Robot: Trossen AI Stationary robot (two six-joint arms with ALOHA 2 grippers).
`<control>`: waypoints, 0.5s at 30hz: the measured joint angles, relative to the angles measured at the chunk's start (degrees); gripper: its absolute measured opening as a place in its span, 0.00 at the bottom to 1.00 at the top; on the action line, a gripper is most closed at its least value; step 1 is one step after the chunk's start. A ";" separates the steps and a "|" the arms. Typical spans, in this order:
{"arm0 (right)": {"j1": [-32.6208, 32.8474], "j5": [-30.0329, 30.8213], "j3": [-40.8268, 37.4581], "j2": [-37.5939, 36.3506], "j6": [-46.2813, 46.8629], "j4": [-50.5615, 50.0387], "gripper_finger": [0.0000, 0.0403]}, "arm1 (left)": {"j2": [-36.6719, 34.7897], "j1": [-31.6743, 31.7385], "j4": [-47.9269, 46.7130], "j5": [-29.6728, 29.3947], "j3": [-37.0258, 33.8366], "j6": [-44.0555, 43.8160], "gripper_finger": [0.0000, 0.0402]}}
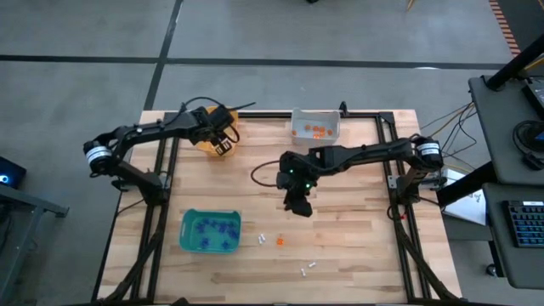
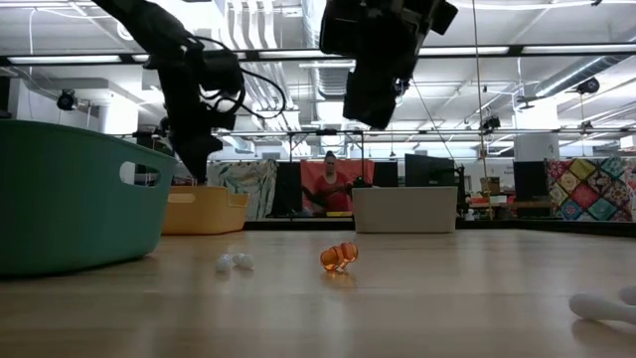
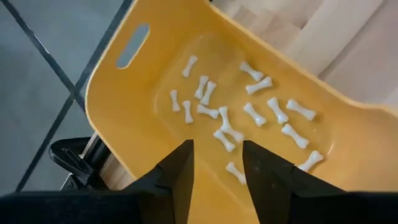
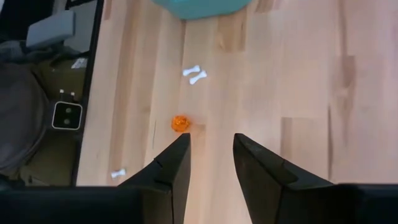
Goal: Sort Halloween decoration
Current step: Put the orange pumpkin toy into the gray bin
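Note:
My left gripper [image 3: 217,149] hangs open over the orange-yellow bin [image 3: 118,106] at the table's far left, and nothing sits between its fingers. Several small white bone trinkets [image 3: 224,127] lie on that bin's floor. My right gripper [image 4: 211,143] is open too, in the air above the table's middle [image 1: 297,204]. Just beyond its tips an orange roundish trinket [image 4: 180,123] lies on the wood, with two white bones [image 4: 195,73] past it. Another white bone [image 4: 117,173] lies off to one side.
A teal bin [image 1: 210,231] holding purple trinkets stands at the near left. A grey bin [image 1: 315,126] with orange trinkets stands at the far middle. More white trinkets [image 1: 308,268] lie near the front edge. A black cable [image 1: 259,174] loops in the air from my right gripper.

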 joint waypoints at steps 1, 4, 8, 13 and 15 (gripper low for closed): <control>0.30 0.02 -0.67 0.02 0.47 0.74 0.28 | -0.61 -0.30 0.00 0.32 0.00 -0.76 0.31; 1.34 0.06 -3.12 0.02 1.61 4.84 0.28 | -3.50 -1.87 0.08 3.30 0.00 -3.21 0.32; 3.21 1.95 -5.27 0.02 1.83 7.71 0.28 | -8.16 -5.87 0.89 5.00 0.00 -7.20 0.32; 6.96 12.15 -6.02 0.02 -1.76 8.16 0.28 | -13.11 -14.60 5.00 5.41 0.00 -10.84 0.31; 8.33 14.29 -6.32 0.02 -2.80 8.47 0.28 | -14.58 -18.59 7.38 5.37 0.00 -11.67 0.30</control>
